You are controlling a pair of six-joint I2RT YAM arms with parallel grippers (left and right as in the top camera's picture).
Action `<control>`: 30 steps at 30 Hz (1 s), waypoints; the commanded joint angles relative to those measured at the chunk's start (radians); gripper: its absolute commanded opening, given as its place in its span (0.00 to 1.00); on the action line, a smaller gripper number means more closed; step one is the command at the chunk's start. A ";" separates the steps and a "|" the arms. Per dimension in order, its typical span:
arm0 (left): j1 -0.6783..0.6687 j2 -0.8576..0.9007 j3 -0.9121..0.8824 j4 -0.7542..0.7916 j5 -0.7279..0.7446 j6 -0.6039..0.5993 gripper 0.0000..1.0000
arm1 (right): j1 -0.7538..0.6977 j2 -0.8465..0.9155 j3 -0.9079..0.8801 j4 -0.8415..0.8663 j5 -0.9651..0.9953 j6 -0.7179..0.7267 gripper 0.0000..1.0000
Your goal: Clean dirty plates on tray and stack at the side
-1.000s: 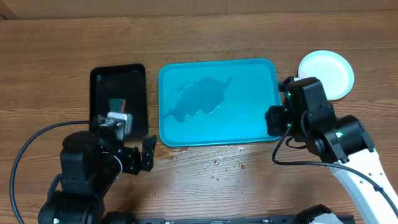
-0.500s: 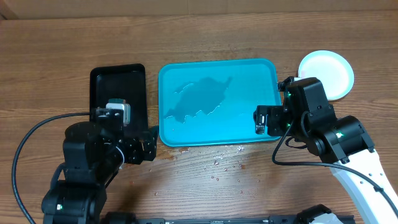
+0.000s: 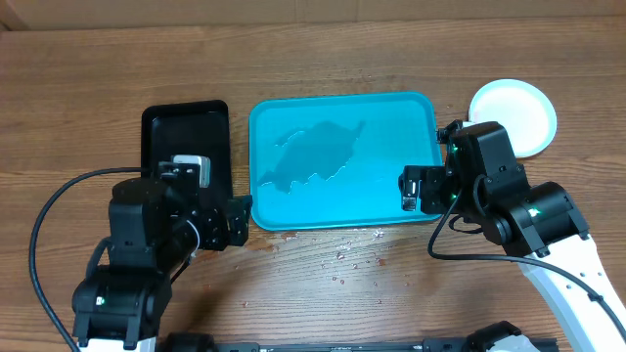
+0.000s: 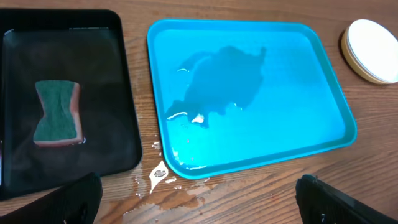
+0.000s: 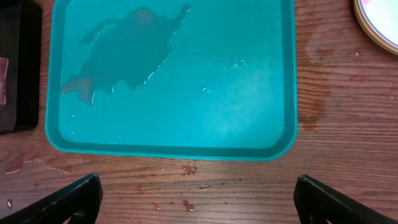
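Note:
The turquoise tray [image 3: 391,137] lies mid-table and holds only a puddle of water [image 3: 313,152]; no plate is on it. The plates [image 3: 513,115] sit stacked on the table right of the tray, white on top; they also show in the left wrist view [image 4: 373,40] and the right wrist view [image 5: 379,22]. My left gripper [image 3: 238,217] is open and empty by the tray's front left corner, fingers wide apart [image 4: 199,205]. My right gripper [image 3: 412,189] is open and empty over the tray's front right corner [image 5: 199,202].
A black tray [image 3: 186,132] stands left of the turquoise one, with a green and orange sponge [image 4: 57,112] in it. Water drops and small red spots [image 3: 347,256] lie on the wood in front of the turquoise tray.
My left arm has moved away from the front edge, toward the tray's front left corner. My right gripper has opened wide over the tray's front right corner.

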 commanded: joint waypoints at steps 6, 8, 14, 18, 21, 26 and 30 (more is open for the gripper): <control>0.000 -0.119 -0.011 0.001 0.016 -0.010 1.00 | -0.002 -0.008 -0.002 0.004 0.010 0.003 1.00; 0.000 -0.179 -0.011 0.001 0.016 -0.010 1.00 | -0.002 -0.008 -0.002 0.004 0.010 0.003 1.00; 0.000 -0.341 -0.011 -0.055 0.016 -0.008 1.00 | -0.002 -0.008 -0.002 0.004 0.010 0.003 1.00; 0.013 -0.435 -0.030 -0.064 -0.058 0.068 1.00 | -0.002 -0.007 -0.002 0.004 0.010 0.003 1.00; 0.040 -0.505 -0.113 0.030 -0.084 0.121 1.00 | -0.002 -0.007 -0.002 0.004 0.010 0.003 1.00; 0.086 -0.625 -0.357 0.291 -0.069 0.137 1.00 | -0.002 -0.007 -0.002 0.004 0.010 0.003 1.00; 0.092 -0.710 -0.557 0.470 -0.039 0.141 1.00 | -0.002 -0.007 -0.002 0.004 0.010 0.003 1.00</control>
